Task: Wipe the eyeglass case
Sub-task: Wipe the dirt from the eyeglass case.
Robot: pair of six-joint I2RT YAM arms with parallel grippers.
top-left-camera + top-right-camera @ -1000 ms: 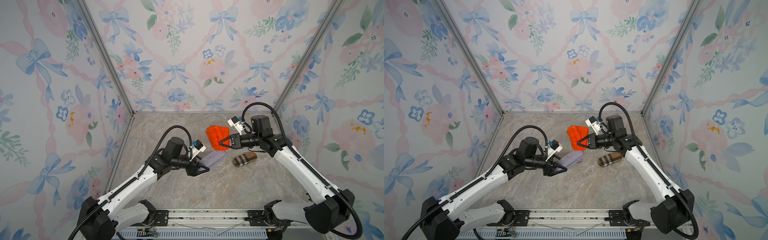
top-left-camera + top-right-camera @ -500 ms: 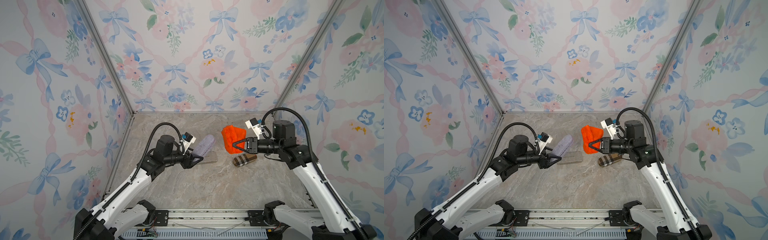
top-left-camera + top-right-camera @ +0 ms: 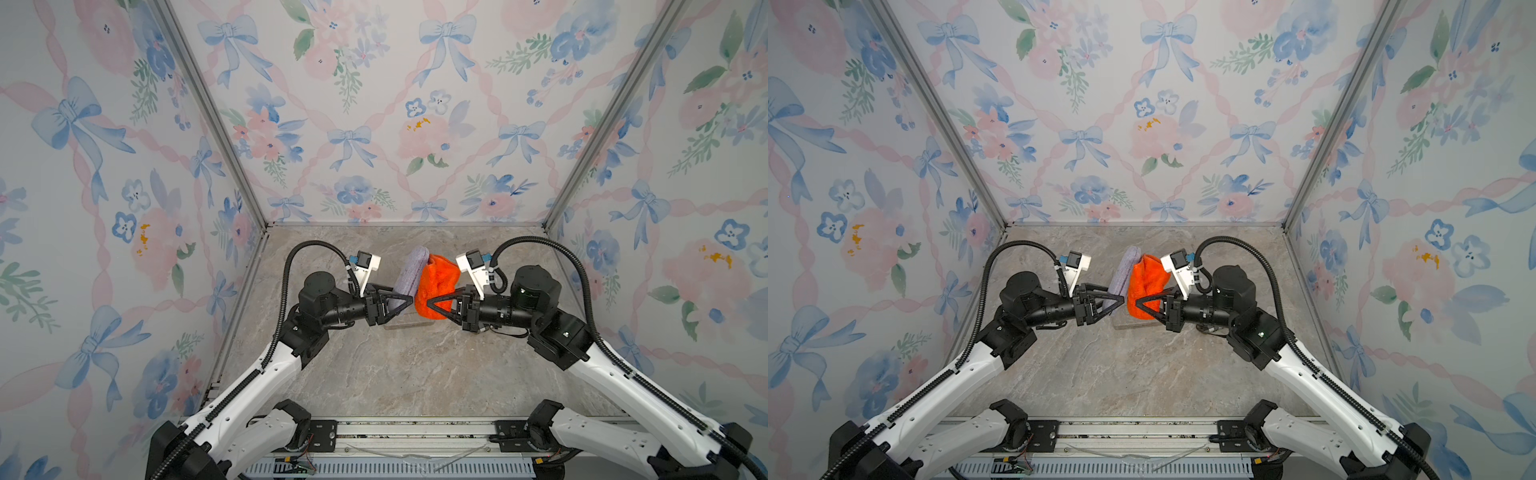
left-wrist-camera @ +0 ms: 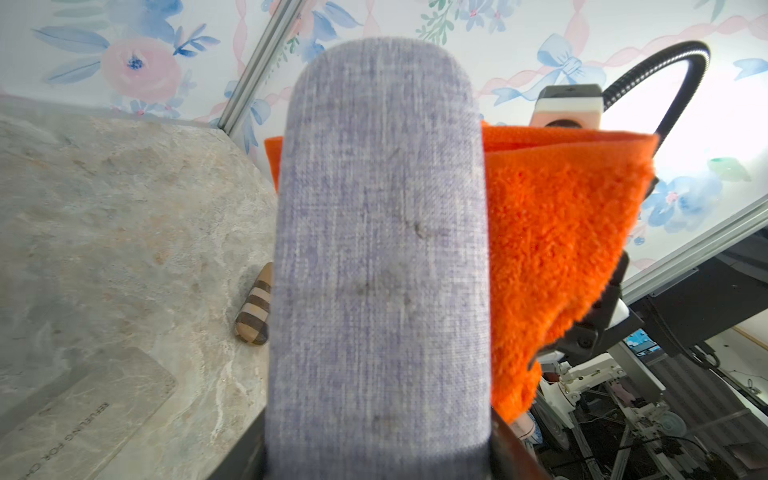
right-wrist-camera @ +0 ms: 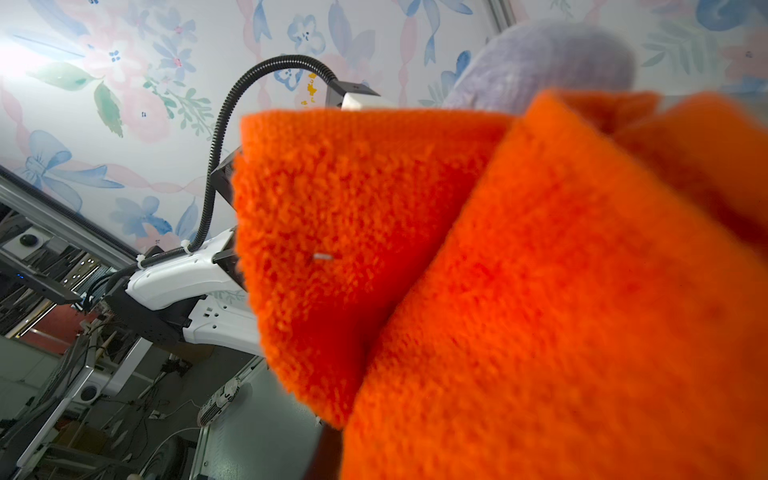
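Grips eyeglass case (image 3: 409, 270) in left hand (image 3: 409, 298), orange cloth (image 3: 438, 280) in right hand (image 3: 430, 301), pressed together, fingertips partly in view. Striped pouch (image 4: 253, 307) on counter (image 3: 395, 374), clear only from left wrist.

Striped object (image 4: 252, 309) partly hidden behind eyeglass case (image 4: 378, 249).

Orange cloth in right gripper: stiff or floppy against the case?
Likely floppy: the orange cloth folds and bunches in the right gripper. Its fluffy pile probably drags on the woven eyeglass case rather than slipping.
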